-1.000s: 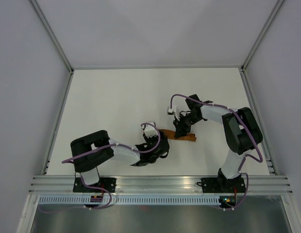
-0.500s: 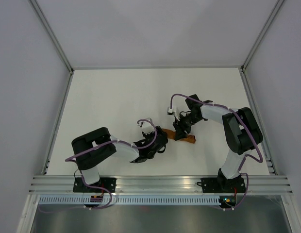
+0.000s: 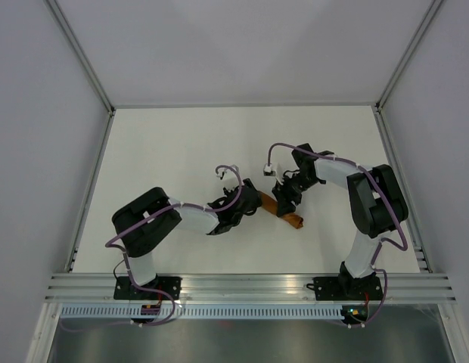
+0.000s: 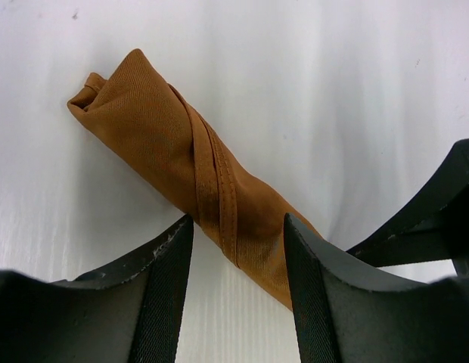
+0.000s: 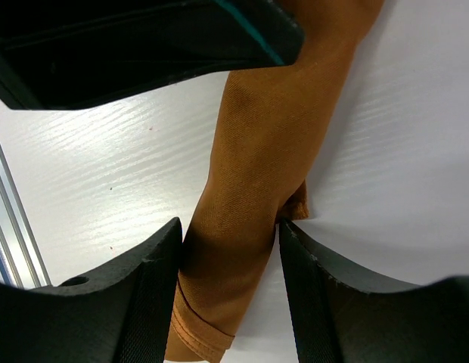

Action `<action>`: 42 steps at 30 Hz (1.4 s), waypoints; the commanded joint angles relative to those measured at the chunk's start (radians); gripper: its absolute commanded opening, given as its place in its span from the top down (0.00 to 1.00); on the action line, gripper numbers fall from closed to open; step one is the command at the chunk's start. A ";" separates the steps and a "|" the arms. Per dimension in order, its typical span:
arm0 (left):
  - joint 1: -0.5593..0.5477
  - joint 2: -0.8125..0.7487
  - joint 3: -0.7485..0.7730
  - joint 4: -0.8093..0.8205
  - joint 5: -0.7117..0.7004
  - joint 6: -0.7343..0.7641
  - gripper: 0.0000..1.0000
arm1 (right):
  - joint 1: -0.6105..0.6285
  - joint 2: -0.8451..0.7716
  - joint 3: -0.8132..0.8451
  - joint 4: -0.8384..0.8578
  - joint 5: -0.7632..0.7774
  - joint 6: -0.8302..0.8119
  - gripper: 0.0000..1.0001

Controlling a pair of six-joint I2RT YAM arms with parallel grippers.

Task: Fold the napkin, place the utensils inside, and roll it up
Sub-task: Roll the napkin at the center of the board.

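Whereas a second ago the rolled napkin (image 3: 282, 211) lay almost level at mid-frame, we now see it slanting down to the right on the tabletop (image 3: 181, 151). Our right pincer (image 5: 231, 257) clasps its middle. Our left pincer (image 4: 236, 257) has come up to straddle it, though we cannot tell whether it grips. We judge the rolling nearly finished; no utensils show.
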 commanded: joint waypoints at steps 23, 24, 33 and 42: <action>0.161 0.280 0.519 -0.281 0.364 0.291 0.47 | -0.082 0.065 0.095 0.005 0.007 0.116 0.42; 0.164 0.290 0.536 -0.289 0.378 0.299 0.47 | -0.083 0.065 0.095 0.011 0.007 0.122 0.42; 0.179 0.392 0.731 -0.365 0.468 0.322 0.48 | -0.112 0.068 0.086 0.059 -0.004 0.176 0.42; 0.187 0.453 0.848 -0.393 0.533 0.333 0.48 | -0.143 0.060 0.075 0.048 -0.039 0.170 0.41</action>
